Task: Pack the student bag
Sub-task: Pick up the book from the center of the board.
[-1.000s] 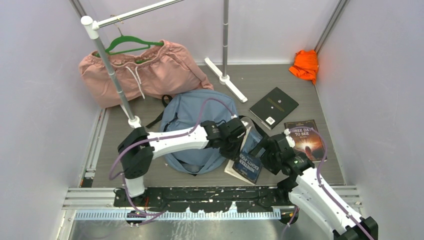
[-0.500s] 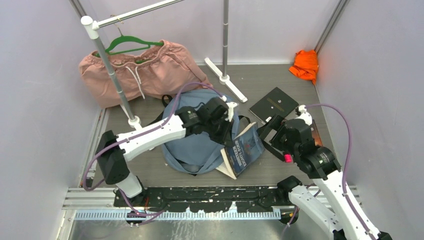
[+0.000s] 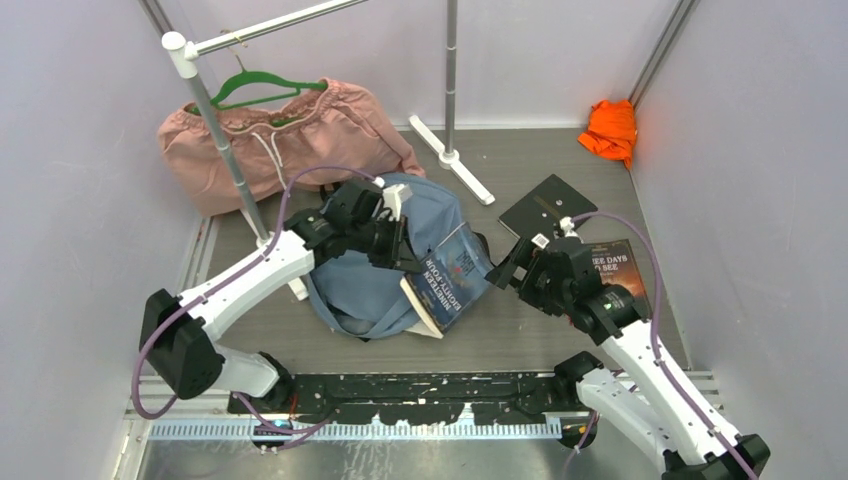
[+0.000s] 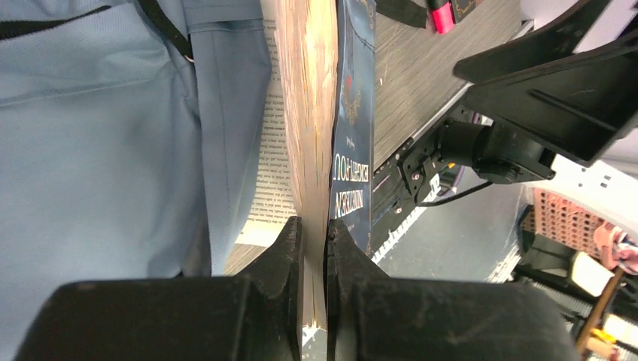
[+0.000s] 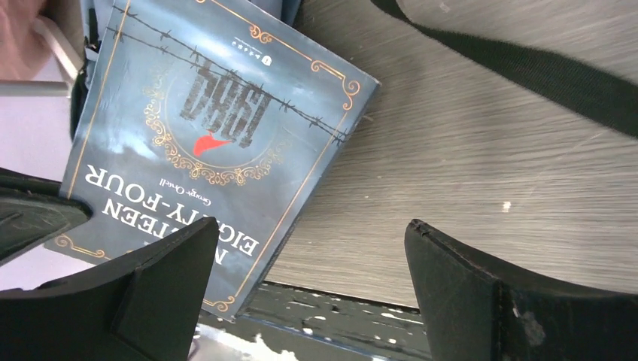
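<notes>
Top external view had the student bag slumped on the table, left of centre, between the two arms. And there it was: the blue book leaned tilted against the bag's right side, with the left gripper pinched tight on it. The left wrist view showed both fingers squeezing the page block. Just right of the bag, the right gripper hung with jaws spread wide, holding nothing, close to the book's cover. Further right of the bag lay a black book and a dark paperback. Behind the bag was a pink garment, and far off to the right behind it, an orange cloth.
</notes>
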